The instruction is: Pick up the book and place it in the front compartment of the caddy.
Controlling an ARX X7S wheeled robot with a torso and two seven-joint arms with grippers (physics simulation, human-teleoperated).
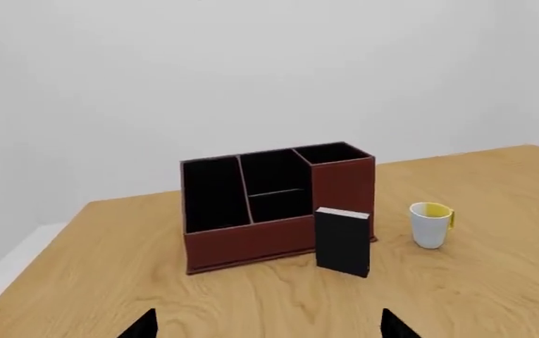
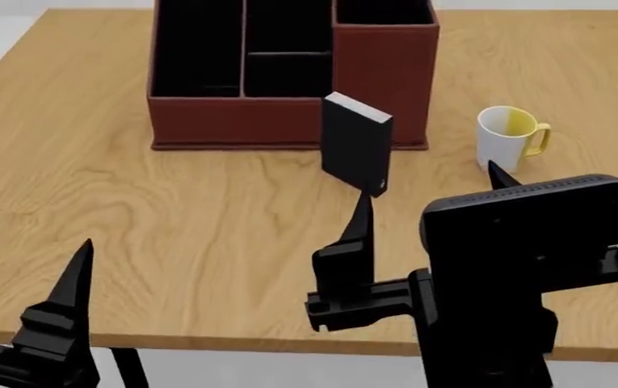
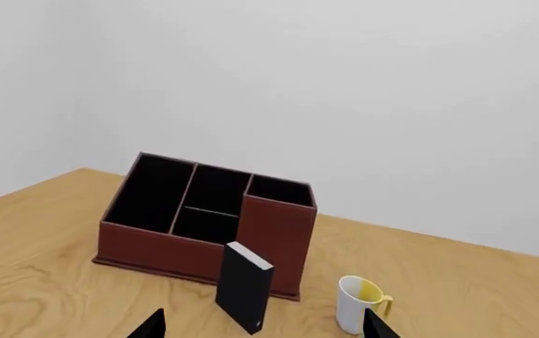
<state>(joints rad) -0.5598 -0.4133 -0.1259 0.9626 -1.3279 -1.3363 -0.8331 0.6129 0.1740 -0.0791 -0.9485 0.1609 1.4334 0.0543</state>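
At far left, the left end effector (image 2: 28, 323) hangs low over the table (image 2: 93, 210); I cannot tell its opening. The caddy (image 2: 233, 121) sits beyond. The book (image 2: 356, 144) stands upright just before its front wall, long axis vertical, cover nearward. The right end effector (image 2: 427, 218) spreads open. A mug (image 2: 506, 137) stands right.

Both arms are held low and raised forward; the right hand (image 2: 427, 206) and left hand (image 1: 267, 325) are spread wide, nothing gripped.
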